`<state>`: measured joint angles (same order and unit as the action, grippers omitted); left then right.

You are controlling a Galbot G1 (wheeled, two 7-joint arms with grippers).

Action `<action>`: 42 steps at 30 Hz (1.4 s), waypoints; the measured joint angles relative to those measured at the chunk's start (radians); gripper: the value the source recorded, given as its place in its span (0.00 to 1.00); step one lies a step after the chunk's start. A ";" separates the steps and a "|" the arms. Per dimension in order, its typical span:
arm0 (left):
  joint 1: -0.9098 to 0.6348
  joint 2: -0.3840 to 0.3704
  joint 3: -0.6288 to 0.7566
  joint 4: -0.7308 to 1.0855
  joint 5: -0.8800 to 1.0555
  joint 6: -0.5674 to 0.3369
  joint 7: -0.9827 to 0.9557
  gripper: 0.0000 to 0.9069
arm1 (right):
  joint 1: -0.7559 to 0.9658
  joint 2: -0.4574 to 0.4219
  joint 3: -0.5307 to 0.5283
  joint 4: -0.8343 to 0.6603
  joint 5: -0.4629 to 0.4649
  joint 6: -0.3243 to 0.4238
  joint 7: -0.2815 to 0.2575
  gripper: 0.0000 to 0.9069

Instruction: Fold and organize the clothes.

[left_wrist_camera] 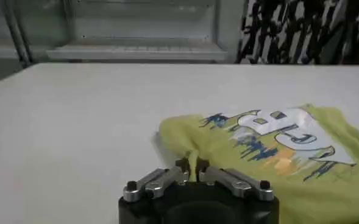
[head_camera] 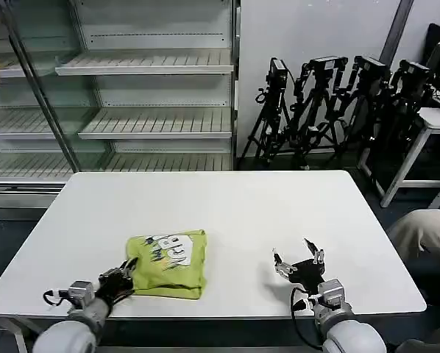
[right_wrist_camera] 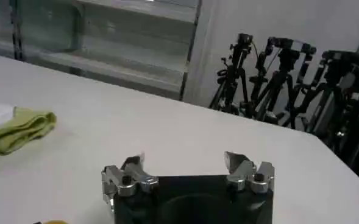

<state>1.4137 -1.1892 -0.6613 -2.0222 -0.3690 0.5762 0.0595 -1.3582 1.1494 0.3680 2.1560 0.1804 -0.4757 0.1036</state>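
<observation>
1 lime-green T-shirt lies folded into a compact, roughly square bundle on the white surface, toward the near left part of it. Contrary to a plain shirt, this one carries a print on its upper face: white block letters with blue and a little orange. In the right wrist view the bundle's edge shows as stacked, rounded layers of fabric.

The left tool sits at the bundle's near left corner. In the left wrist view its 2 fingers are drawn together on a small pinch of the yellow-green cloth, which rises as a thin ridge between the tips, with the rest of the shirt spreading away beyond it across the surface.

The right tool hovers over bare surface on the near right, well apart from the shirt. Its fingers stand spread wide with nothing between them, pointing away from the robot.

Behind the surface stand metal shelves on the left and a row of black tripods against the wall on the right. At the far right edge a person's trouser leg shows, touching nothing on the surface.
</observation>
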 measured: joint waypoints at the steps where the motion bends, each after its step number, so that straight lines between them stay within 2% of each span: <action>1: 0.005 0.019 -0.019 -0.002 0.009 0.000 0.011 0.01 | 0.002 -0.001 -0.001 -0.002 0.001 0.002 -0.001 1.00; 12: 0.108 0.322 -0.423 0.019 0.100 -0.008 0.156 0.01 | 0.015 0.005 -0.014 -0.021 0.007 0.023 -0.008 1.00; 15: 0.125 0.364 -0.500 -0.011 0.130 -0.011 0.178 0.01 | 0.011 0.005 -0.010 -0.022 0.008 0.028 -0.009 1.00; 18: 0.134 0.367 -0.529 -0.074 0.172 -0.012 0.185 0.01 | 0.004 0.003 -0.002 -0.023 0.008 0.034 -0.009 1.00; 21: 0.139 0.328 -0.509 -0.153 0.230 -0.015 0.169 0.01 | -0.004 0.002 0.005 -0.022 0.008 0.037 -0.009 1.00; 25: 0.141 0.229 -0.405 -0.214 0.328 -0.041 0.116 0.01 | -0.016 0.002 0.015 -0.018 0.008 0.040 -0.009 1.00; 33: 0.107 0.014 0.023 -0.204 0.511 -0.126 -0.044 0.01 | -0.033 -0.002 0.031 -0.005 0.005 0.043 -0.008 1.00; 38: 0.056 -0.072 0.256 -0.186 0.559 -0.139 -0.107 0.02 | -0.028 -0.006 0.039 -0.001 0.005 0.039 -0.008 1.00; 42: 0.000 -0.122 0.372 -0.168 0.539 -0.122 -0.153 0.01 | -0.022 -0.011 0.045 -0.005 0.006 0.038 -0.008 1.00</action>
<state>1.4133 -1.3112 -0.2889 -2.1901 0.1701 0.4540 -0.0933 -1.3803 1.1379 0.4134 2.1513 0.1869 -0.4379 0.0952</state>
